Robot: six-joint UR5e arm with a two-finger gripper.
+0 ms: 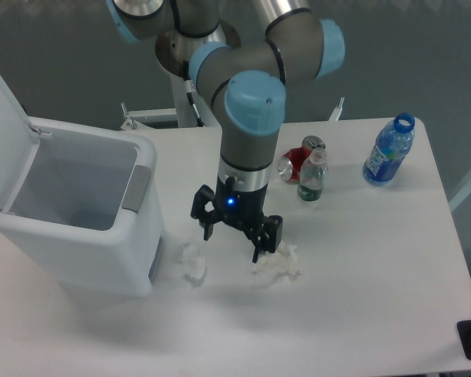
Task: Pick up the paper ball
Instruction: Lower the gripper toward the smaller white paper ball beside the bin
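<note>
Below me, the white desk stands before a dark grey wall, an open white bin at one edge. My gripper hangs spread wide and empty, between the paper ball beside the bin and the larger wad, nearly touching the wad.

White paper ball, white bin, black fingers, blue bottle, red can.

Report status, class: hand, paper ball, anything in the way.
Hand open, empty, above the table between both wads. Paper ball untouched, to one side of hand. Larger wad close by one fingertip; path to ball clear.
</note>
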